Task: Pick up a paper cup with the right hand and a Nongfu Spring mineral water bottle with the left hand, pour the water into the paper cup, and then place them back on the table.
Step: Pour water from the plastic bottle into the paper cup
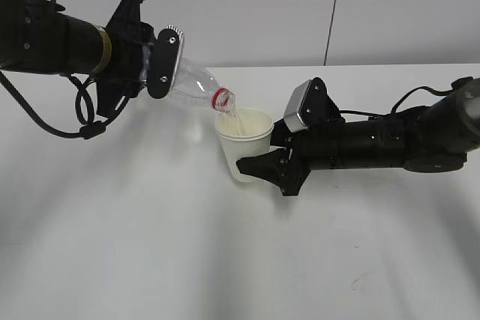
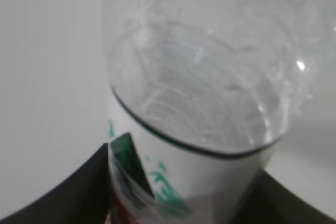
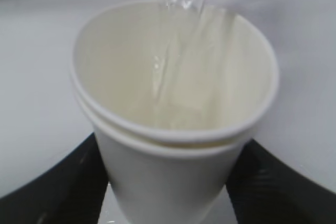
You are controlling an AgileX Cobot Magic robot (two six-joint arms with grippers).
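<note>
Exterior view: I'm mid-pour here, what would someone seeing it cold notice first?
First, the water streaming from the tilted Nongfu Spring mineral water bottle, held by the left hand at upper left, into the paper cup at centre. Next, the right hand reaching in from the right, its fingers around the cup. In the right wrist view the cup shows two stacked rims.

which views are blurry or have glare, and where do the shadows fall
Exterior view: sharp; soft grey shadows spread on the white table below both arms. Left wrist view: the clear ribbed plastic bottle is too close, soft-focused, with small bright glints. Right wrist view: the off-white paper cup is slightly soft, and the stream of clear water looks smeared.
</note>
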